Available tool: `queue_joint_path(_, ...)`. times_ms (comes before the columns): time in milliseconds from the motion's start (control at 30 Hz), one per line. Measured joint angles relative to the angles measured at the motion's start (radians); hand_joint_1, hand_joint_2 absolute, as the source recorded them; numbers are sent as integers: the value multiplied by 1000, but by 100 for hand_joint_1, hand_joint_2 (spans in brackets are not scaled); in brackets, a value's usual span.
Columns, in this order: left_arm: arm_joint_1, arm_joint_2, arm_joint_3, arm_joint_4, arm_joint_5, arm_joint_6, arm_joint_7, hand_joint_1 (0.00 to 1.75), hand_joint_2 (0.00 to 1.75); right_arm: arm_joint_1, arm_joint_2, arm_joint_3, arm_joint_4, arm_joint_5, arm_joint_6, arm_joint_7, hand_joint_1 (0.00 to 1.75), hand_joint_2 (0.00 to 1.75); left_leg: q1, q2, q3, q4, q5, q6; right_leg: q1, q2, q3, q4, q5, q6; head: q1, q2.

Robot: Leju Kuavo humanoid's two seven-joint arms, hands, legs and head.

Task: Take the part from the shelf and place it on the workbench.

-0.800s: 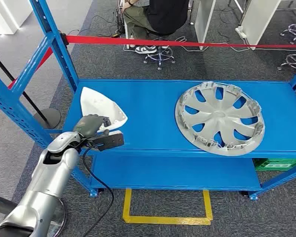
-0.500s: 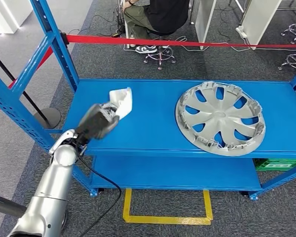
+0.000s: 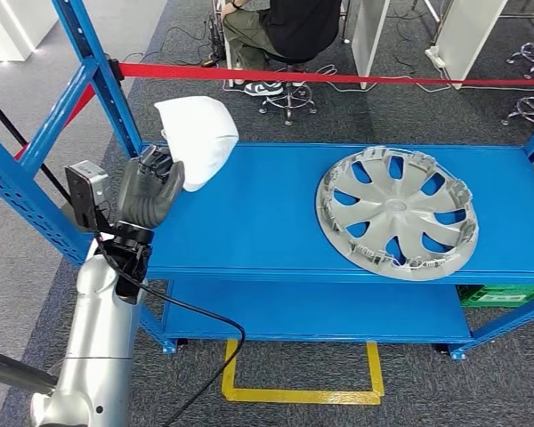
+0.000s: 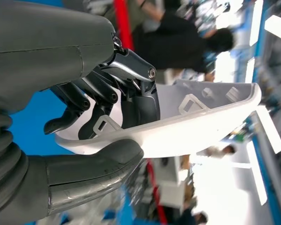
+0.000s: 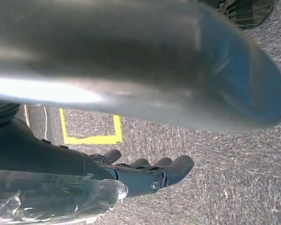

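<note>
Head view: the left hand [image 3: 145, 191] grips the white part [image 3: 198, 140] and holds it up in the air, above the back left corner of the blue shelf [image 3: 278, 213]. The part is clear of the shelf surface, its smooth side facing the camera and its rounded tip pointing away from the arm. The silver left arm [image 3: 100, 334] rises from the lower left, with a black cable looping down from the wrist. A grey hubcap [image 3: 397, 212] lies flat on the right half of the shelf, near the front edge, well apart from the part. A red tape [image 3: 318, 78] runs behind the shelf, and beyond it a person [image 3: 285, 31] sits on a chair. A yellow mark [image 3: 298, 382] lies on the carpet below the front edge.

Left wrist view: the dark fingers [image 4: 139, 101] curl into the hollow inner side of the part [image 4: 203, 117], and the thick thumb [image 4: 96, 164] presses its outer face, so the part is pinched between them. Moulded clips show on the inner side. The background is blurred.

Right wrist view: the right hand [image 5: 146, 173] hangs over the grey carpet, near the yellow mark [image 5: 91, 136]. Its fingers lie straight and close together, holding nothing.
</note>
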Motion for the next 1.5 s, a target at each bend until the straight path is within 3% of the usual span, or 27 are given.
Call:
queue_joint_path(67,0,-11,-7,-34,-22,31,-30,175,175,0,7,-1,0,-6,-2,0,0,0,0,0,0,0,0,0,0,0,0,0,0,0,0,0)
queue_joint_path(433,21,-18,-81,-130,-34,-2,-97,175,175,0,25,-11,0,-16,-4,-4,0,0,0,0,0,0,0,0,0,0,0,0,0,0,0,0)
queue_joint_path(567,26,-17,-88,-145,-30,0,-102,175,175,0,31,-16,-1,-17,-4,-4,0,0,-3,0,6,-17,12,23,-5,0,3,-13,9,18,-1,0)
queue_joint_path(633,26,-19,-91,-153,-25,4,-104,175,175,0,31,-16,-2,-17,-5,-4,0,0,3,3,14,-42,28,29,-4,0,-19,31,-27,22,0,0)
queue_joint_path(700,29,-20,-92,-156,-23,5,-106,175,175,1,32,-17,-3,-17,-6,-4,0,0,6,5,13,-49,34,29,-7,-1,-73,155,-96,26,1,0)
queue_joint_path(733,32,-20,-93,-156,-23,5,-106,175,175,1,33,-17,-3,-17,-6,-4,0,0,6,5,10,-49,36,27,-10,-1,-100,218,-122,30,1,0)
queue_joint_path(767,36,-20,-93,-156,-23,5,-106,175,175,2,33,-17,-3,-17,-6,-4,0,0,7,5,7,-48,38,23,-13,-1,-115,254,-130,34,0,0)
queue_joint_path(800,38,-20,-93,-156,-23,5,-106,175,175,2,33,-17,-3,-17,-6,-4,0,0,10,5,3,-46,41,19,-16,-1,-111,252,-119,39,0,0)
queue_joint_path(833,39,-20,-93,-156,-23,5,-106,175,175,2,33,-17,-3,-17,-6,-3,0,0,15,5,-1,-41,43,13,-21,-2,-87,209,-92,45,0,0)
queue_joint_path(900,39,-20,-94,-159,-21,5,-109,175,175,-1,37,-17,-2,-17,-5,-3,0,0,22,3,-15,-24,44,-6,-31,4,-24,83,-40,61,2,0)
queue_joint_path(967,39,-21,-98,-166,-18,4,-113,175,175,-2,43,-17,-3,-16,-4,-1,0,0,20,0,-29,-8,50,-23,-35,14,-1,28,-21,49,1,0)
queue_joint_path(1067,40,-18,-104,-171,-17,4,-115,175,175,-1,45,-17,-3,-14,-4,1,0,0,20,-1,-41,-10,66,-34,-32,18,-24,45,-6,9,-4,0)
queue_joint_path(1133,41,-16,-105,-173,-17,4,-116,175,175,0,45,-18,-4,-14,-4,1,0,0,20,2,-61,31,20,-36,-30,16,-41,47,9,-11,-5,0)
queue_joint_path(1233,42,-14,-107,-177,-17,2,-116,175,175,0,44,-18,-5,-14,-4,1,0,0,14,3,-121,224,-118,-32,-22,12,-75,46,35,-27,-8,0)
queue_joint_path(1267,44,-13,-107,-177,-16,1,-116,175,175,0,44,-18,-5,-14,-4,1,0,0,12,3,-128,272,-146,-28,-19,10,-87,46,45,-28,-8,0)
queue_joint_path(1300,46,-12,-107,-177,-16,0,-116,175,175,1,44,-18,-5,-14,-4,1,0,0,9,3,-118,284,-155,-22,-16,9,-99,46,54,-29,-8,0)
queue_joint_path(1333,47,-11,-107,-178,-16,0,-115,175,175,1,44,-18,-5,-14,-4,1,0,0,5,3,-87,259,-150,-14,-13,8,-111,46,63,-29,-8,0)
queue_joint_path(1433,44,-10,-109,-185,-16,-1,-116,175,175,-1,45,-18,-5,-14,-4,1,0,0,-13,6,58,68,-118,13,-6,8,-137,46,91,-24,-7,0)
queue_joint_path(1467,43,-10,-111,-188,-16,-2,-116,175,175,-1,45,-18,-5,-14,-4,1,0,0,-18,7,84,26,-114,17,-6,7,-142,44,100,-19,-7,0)
queue_joint_path(1500,43,-10,-112,-190,-16,-2,-116,175,175,0,45,-18,-5,-14,-4,1,0,0,-21,8,91,9,-112,18,-6,5,-143,41,109,-13,-7,0)
